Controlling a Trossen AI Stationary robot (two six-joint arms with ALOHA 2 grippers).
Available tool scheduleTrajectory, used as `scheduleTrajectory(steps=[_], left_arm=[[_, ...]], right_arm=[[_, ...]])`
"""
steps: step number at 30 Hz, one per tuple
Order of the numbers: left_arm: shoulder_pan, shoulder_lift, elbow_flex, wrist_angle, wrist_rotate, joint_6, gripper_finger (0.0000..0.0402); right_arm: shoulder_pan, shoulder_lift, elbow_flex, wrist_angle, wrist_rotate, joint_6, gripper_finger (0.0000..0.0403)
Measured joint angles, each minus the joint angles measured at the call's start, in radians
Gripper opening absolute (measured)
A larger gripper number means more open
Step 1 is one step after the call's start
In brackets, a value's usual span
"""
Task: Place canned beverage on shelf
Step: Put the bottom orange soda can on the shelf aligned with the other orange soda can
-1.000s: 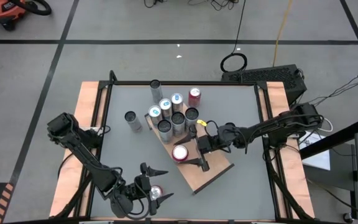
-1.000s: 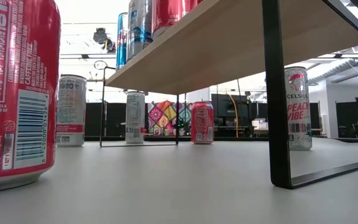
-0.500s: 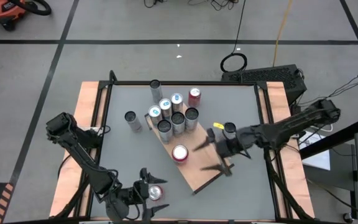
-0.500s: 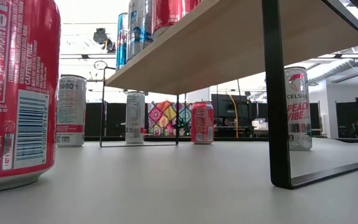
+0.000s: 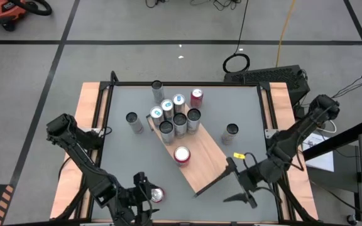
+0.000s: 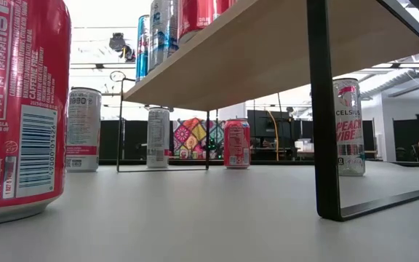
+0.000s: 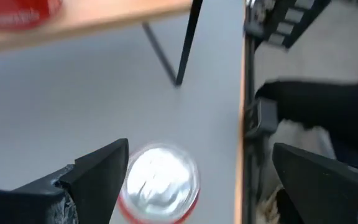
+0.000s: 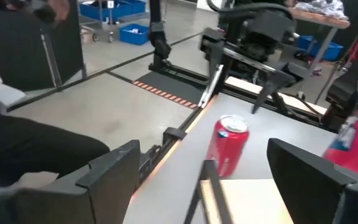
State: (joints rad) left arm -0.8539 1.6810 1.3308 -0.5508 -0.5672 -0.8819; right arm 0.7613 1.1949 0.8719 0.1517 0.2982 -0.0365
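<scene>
One red soda can with a silver lid (image 5: 156,195) stands upright on the grey tabletop (image 5: 124,157) near its front edge, off the flat light-brown wooden shelf with a thin black frame (image 5: 206,164), which lies well apart from it toward the middle of the table. The left gripper (image 5: 144,199) hangs over this can with its dark fingers spread wide — in the left wrist view the silver lid sits just beside one finger (image 7: 98,174), off-centre in the gap, and nothing is held. A second red can (image 5: 181,154) stands on the shelf board, with a cluster of silver and dark cans (image 5: 175,116) at the shelf's far end.

The step in hand looks like the pick-up. To do it well, the left gripper should shift sideways until the lid sits midway between the fingers, then descend and close on the can's body, not its rim.

The right gripper (image 5: 239,182), fingers also apart and empty, waits near the shelf's near corner.
</scene>
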Motion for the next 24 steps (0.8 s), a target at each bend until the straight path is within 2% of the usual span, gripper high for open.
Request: scheduleTrajectory(steps=[6, 9, 14, 24], left_arm=[[0.035, 0.01, 0.0, -0.094, 0.096, 0.008, 0.0398], [0.059, 0.025, 0.0, -0.091, 0.119, 0.045, 0.0398], [0.093, 0.068, 0.0, -0.088, 0.233, 0.076, 0.0398], [0.115, 0.131, 0.0, -0.088, 0.244, 0.048, 0.0394]], right_arm=[[0.04, 0.031, 0.0, 0.001, 0.019, 0.009, 0.0322], [0.04, 0.042, 0.0, 0.001, 0.019, 0.023, 0.0322], [0.04, 0.059, 0.0, 0.001, 0.019, 0.025, 0.0322], [0.039, 0.071, 0.0, 0.002, 0.019, 0.029, 0.0322]])
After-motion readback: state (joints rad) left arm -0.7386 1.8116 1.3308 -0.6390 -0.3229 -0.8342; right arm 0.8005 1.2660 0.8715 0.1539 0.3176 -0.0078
